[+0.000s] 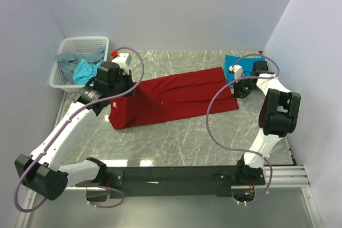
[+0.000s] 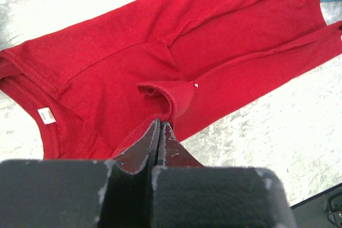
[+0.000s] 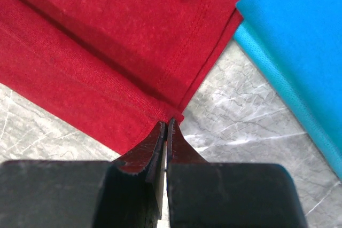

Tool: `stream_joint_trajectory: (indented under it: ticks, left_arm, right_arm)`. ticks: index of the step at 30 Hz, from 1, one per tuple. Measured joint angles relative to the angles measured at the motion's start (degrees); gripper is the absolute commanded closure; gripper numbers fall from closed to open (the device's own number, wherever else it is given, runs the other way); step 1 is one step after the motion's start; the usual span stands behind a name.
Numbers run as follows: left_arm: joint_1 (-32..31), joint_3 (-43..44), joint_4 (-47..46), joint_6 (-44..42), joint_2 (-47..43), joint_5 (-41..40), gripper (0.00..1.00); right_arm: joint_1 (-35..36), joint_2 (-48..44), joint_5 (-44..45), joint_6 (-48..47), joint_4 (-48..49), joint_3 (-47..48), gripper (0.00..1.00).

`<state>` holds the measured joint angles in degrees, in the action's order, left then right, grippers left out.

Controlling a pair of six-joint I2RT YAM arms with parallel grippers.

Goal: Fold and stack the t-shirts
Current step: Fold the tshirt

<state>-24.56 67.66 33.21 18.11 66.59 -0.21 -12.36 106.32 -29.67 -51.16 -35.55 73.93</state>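
A flat shirt (image 1: 171,97) lies across the middle of my worktop (image 1: 176,137). My left gripper (image 2: 160,124) holds its left part and my right gripper (image 3: 166,124) holds its right corner. Just behind that corner sits a folded shirt (image 1: 238,61). A basket (image 1: 80,41) at the back left has more shirts (image 1: 80,69) in it.

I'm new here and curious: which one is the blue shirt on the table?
Find the marble table, then its far right corner. There, past the long red shirt, lies the blue shirt: folded small, not spread out or heaped in the basket.
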Motion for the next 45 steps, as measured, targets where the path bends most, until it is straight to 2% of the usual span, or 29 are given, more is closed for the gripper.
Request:
stream_joint_trajectory:
  ticks: [45]
  left_arm:
    - [2.1, 0.2, 0.5, -1.9, -1.4, 0.4, 1.0]
  right_arm:
    - [6.8, 7.1, 8.4, 8.3, 0.8, 10.0, 1.0]
